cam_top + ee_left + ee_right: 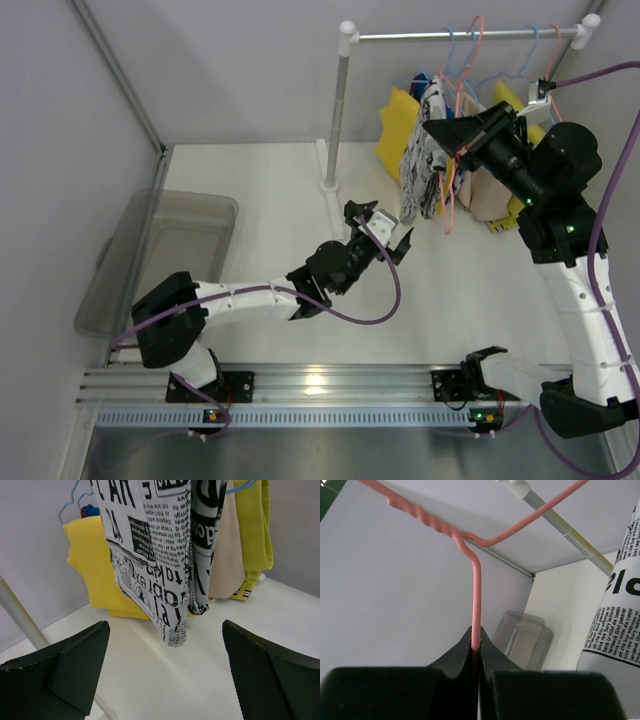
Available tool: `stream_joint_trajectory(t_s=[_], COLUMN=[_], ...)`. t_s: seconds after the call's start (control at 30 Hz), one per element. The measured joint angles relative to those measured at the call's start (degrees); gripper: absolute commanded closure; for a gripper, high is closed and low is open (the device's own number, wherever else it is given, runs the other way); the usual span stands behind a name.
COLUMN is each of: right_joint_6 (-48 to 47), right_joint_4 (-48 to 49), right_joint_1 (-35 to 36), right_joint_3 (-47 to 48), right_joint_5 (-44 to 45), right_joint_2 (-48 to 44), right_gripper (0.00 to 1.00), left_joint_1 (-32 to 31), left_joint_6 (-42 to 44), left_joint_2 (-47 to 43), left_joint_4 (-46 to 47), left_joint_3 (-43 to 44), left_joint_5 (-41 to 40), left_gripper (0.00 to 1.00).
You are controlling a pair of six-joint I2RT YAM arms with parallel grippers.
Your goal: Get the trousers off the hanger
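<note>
Pink wire first, from above: see the pink hanger pinched by the right hand just under the rail, with the black-and-white print trousers draped over it and dangling clear of the bench. Cannot tell hook on or off the rail. Find the left hand just below the hem, jaws spread wide, gripping nothing. Probably posted there to take the cloth and draw it down against a steadied hanger. Note the plain yellow trousers and the lime-yellow pair hanging behind, with a beige cloth beside them. Note also a clear bin well apart at the left, likely for drop-off.

From the left wrist: looks up past both open fingers at the print hem hanging between them, near but untouched. Lines the cloth up for a straight closing bite.

From the right wrist: shows jaws shut tight on one of the hanger's shoulders, just below the twist. Judged a sound hold, stopping the wire from swinging or turning under a tug on the trousers. Task barely begun; none of the three pairs off yet.
</note>
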Motion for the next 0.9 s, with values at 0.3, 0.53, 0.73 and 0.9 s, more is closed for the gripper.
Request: stream_joint_trajectory(t_s=[0.3,0.53,0.73,0.9], right_joint_6=[0.07,0.04,0.28,0.87], right_joint_4=[-1.27,-1.27,-1.29,-1.29], right_joint_1=[0.24,0.35,0.35,0.37], right_joint_3=[0.00,0.00,-0.02,-0.04], right_joint_5=[0.00,-0.02,-0.04,-0.07], right_joint_2=[-1.92,-3.96,-4.20,-4.20], right_gripper=[1.00,1.00,1.00,1.00], left_joint_1=[0.00,0.81,1.75,1.81], left_joint_6=[2.78,6.01,8.55,10.78], left_joint_2=[9.01,17.25,21.38,23.85], left_joint_4=[6.27,11.58,17.29,21.68], left_joint_3=[-0.76,3.72,8.15,12.13], left_joint_5=[-0.24,-2.67,-3.13,-2.73], left_gripper=[0.01,0.01,0.01,0.01])
